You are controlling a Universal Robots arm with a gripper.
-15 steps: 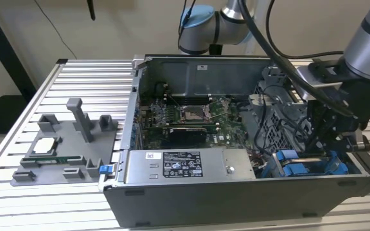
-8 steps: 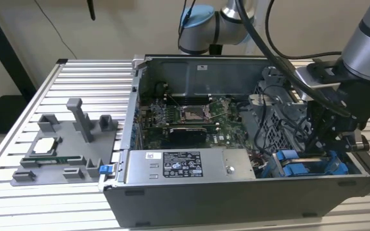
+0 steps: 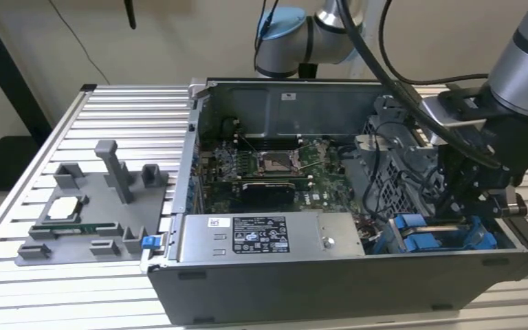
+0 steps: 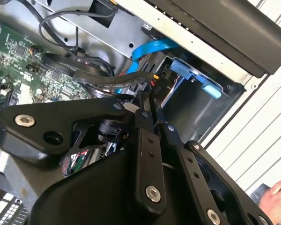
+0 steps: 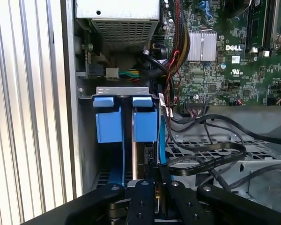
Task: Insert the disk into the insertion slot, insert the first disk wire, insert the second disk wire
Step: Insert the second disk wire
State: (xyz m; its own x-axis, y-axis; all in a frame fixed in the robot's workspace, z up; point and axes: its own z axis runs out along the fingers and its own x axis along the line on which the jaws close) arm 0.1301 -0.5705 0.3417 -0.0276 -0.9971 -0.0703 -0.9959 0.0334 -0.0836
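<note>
Gripper (image 5: 152,176) of mine, fingers closed on a thin black wire connector at the insertion slot (image 5: 126,91), likely small, stiff, best pinched by its sides.

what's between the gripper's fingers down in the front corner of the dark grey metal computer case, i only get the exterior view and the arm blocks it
observer: in the second wrist view the gripper is shut on a small black plug at the end of a flat black cable.
operator: ok, anyone near the table on that side
observer: yes, the second wrist view catches a person's hand over the ribbed metal table, just outside the case.
</note>
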